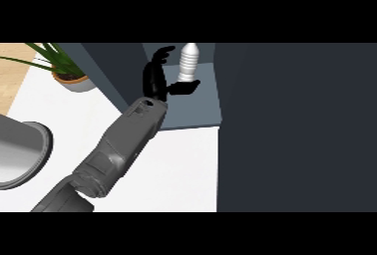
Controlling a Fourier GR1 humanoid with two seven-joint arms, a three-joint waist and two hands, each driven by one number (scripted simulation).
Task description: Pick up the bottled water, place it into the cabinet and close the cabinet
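The bottled water is a small, pale, ribbed bottle with a rounded cap, standing upright inside the open cabinet, its long axis vertical and its cap pointing up. One grey forearm rises from the lower left across the white counter into the cabinet; which arm it is cannot be told. Its black hand has fingers raised beside the bottle and the thumb against its lower part, seemingly opened around it.
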